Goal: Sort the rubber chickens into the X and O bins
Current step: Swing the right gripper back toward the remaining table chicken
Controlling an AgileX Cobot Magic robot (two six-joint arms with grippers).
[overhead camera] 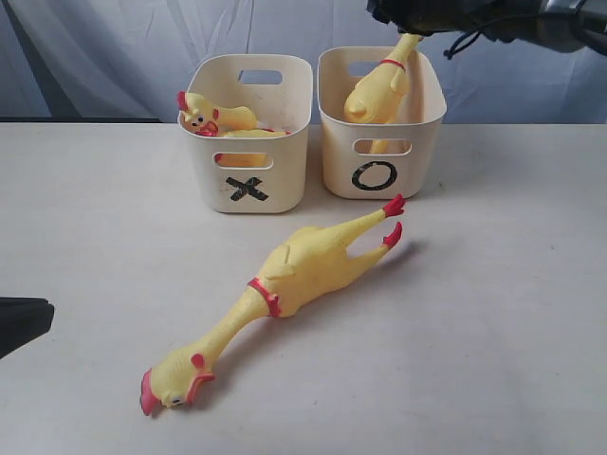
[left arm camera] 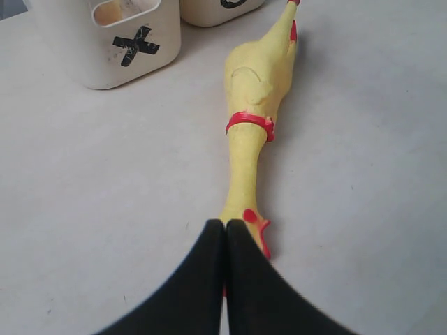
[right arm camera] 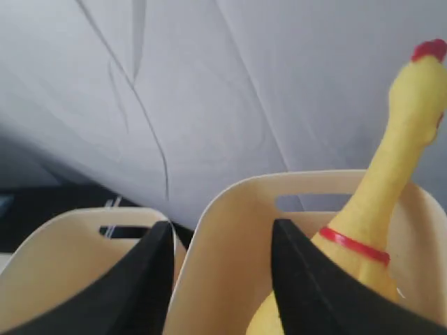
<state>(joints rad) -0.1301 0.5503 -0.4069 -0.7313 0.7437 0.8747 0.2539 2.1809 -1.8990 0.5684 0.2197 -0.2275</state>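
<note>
One long whole rubber chicken [overhead camera: 296, 273] lies on the table in front of the bins, with its head [overhead camera: 171, 379] nearest and its red feet toward the O bin [overhead camera: 379, 175]. A second whole chicken [overhead camera: 377, 90] stands in the O bin, neck up. The X bin [overhead camera: 248, 185] holds a rubber chicken with its head still on its yellow neck [overhead camera: 251, 135]. My left gripper [left arm camera: 225, 225] is shut and empty, pointing at the lying chicken [left arm camera: 255, 91]. My right gripper [right arm camera: 223, 241] hangs open over the O bin's rim [right arm camera: 230, 209], beside the standing chicken [right arm camera: 391, 174].
A grey-blue curtain [overhead camera: 114, 57] hangs behind the table. The right arm [overhead camera: 474, 17] reaches in at the top above the O bin. A dark piece of the left arm [overhead camera: 21, 322] shows at the left edge. The two bins stand side by side, almost touching.
</note>
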